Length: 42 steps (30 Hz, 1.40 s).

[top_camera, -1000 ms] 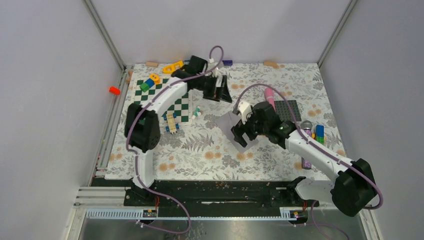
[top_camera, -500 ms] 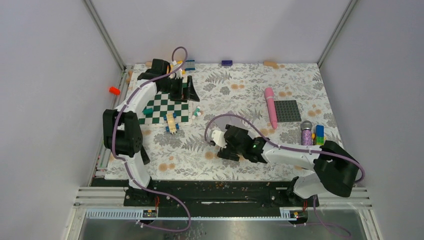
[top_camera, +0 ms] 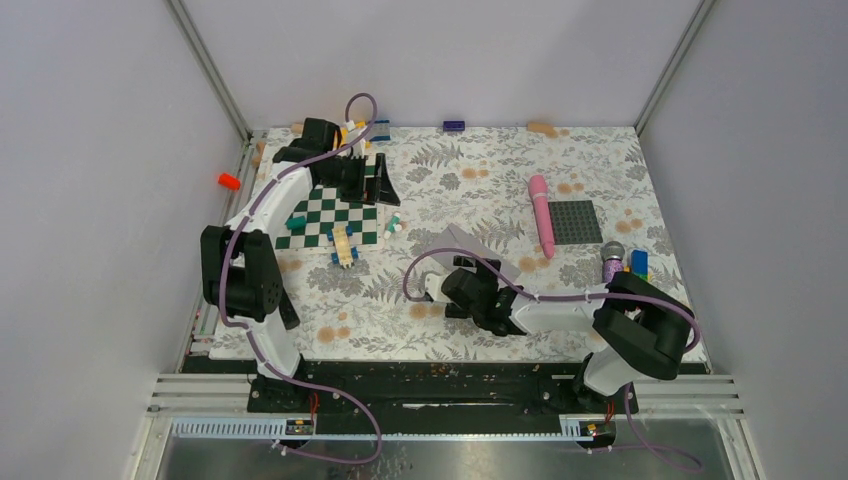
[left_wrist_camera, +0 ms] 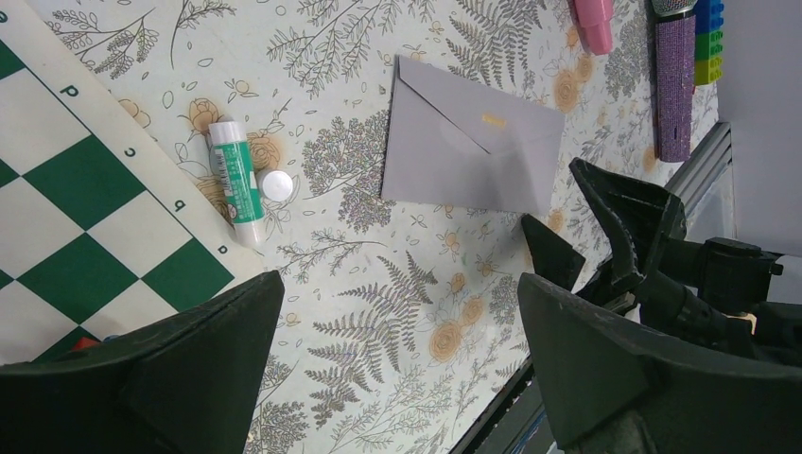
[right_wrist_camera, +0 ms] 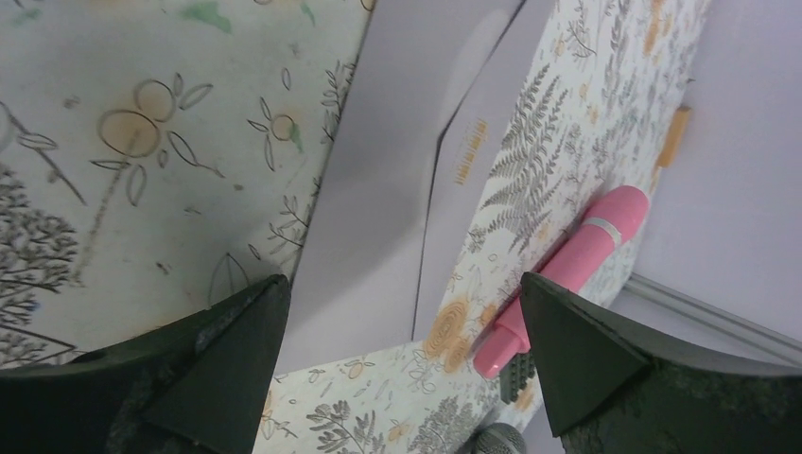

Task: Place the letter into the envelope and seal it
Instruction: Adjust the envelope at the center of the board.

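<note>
The pale grey-lavender envelope (top_camera: pixel 468 250) lies flat on the floral mat, flap folded down with a small orange mark on it. It also shows in the left wrist view (left_wrist_camera: pixel 468 142) and the right wrist view (right_wrist_camera: pixel 397 170). No separate letter shows in any view. My right gripper (top_camera: pixel 452 285) is low over the mat just in front of the envelope, open and empty (right_wrist_camera: pixel 405 282). My left gripper (top_camera: pixel 368 180) hovers over the chessboard's back right corner, open and empty (left_wrist_camera: pixel 397 284).
A green-and-white glue stick (left_wrist_camera: pixel 236 180) and its cap (left_wrist_camera: pixel 277 184) lie beside the green chessboard (top_camera: pixel 335 215). A pink marker (top_camera: pixel 541 215), a dark grey studded plate (top_camera: pixel 576 222), a purple glitter tube (top_camera: pixel 612 262) and stacked coloured bricks (top_camera: pixel 639 265) sit at the right.
My left arm swung left from the back centre to over the chessboard. My right arm came down and turned its gripper, staying just in front of the envelope.
</note>
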{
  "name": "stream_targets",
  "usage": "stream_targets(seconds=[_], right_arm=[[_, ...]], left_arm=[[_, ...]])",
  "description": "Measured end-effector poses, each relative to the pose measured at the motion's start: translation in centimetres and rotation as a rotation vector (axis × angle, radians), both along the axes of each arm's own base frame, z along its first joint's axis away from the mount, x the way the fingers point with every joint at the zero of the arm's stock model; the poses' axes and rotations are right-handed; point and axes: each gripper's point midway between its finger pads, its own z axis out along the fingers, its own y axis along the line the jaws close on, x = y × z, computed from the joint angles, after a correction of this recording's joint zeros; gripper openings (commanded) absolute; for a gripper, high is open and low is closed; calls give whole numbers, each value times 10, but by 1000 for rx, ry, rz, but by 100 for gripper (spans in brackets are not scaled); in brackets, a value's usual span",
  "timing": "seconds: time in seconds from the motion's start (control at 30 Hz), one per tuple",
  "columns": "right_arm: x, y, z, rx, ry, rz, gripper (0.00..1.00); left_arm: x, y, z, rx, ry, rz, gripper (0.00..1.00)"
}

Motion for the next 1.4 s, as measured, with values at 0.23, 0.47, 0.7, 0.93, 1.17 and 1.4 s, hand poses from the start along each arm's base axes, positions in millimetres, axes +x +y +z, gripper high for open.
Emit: stream_targets(seconds=[0.23, 0.47, 0.7, 0.93, 1.17, 1.4], right_arm=[[6, -12, 2, -58, -71, 2, 100], [21, -20, 2, -70, -96, -18, 100], [36, -29, 3, -82, -114, -41, 100], [35, -27, 4, -87, -89, -31, 100], [26, -13, 73, 105, -58, -39, 99], [39, -16, 195, 552, -221, -133, 100]], left_arm=[[0, 0, 0, 0, 0, 0, 99], [0, 0, 0, 0, 0, 0, 99], [0, 0, 0, 3, -6, -6, 99], [3, 4, -5, 44, -31, -4, 99], [15, 14, -26, 251, -107, 1, 94], [29, 12, -59, 383, -102, -16, 79]])
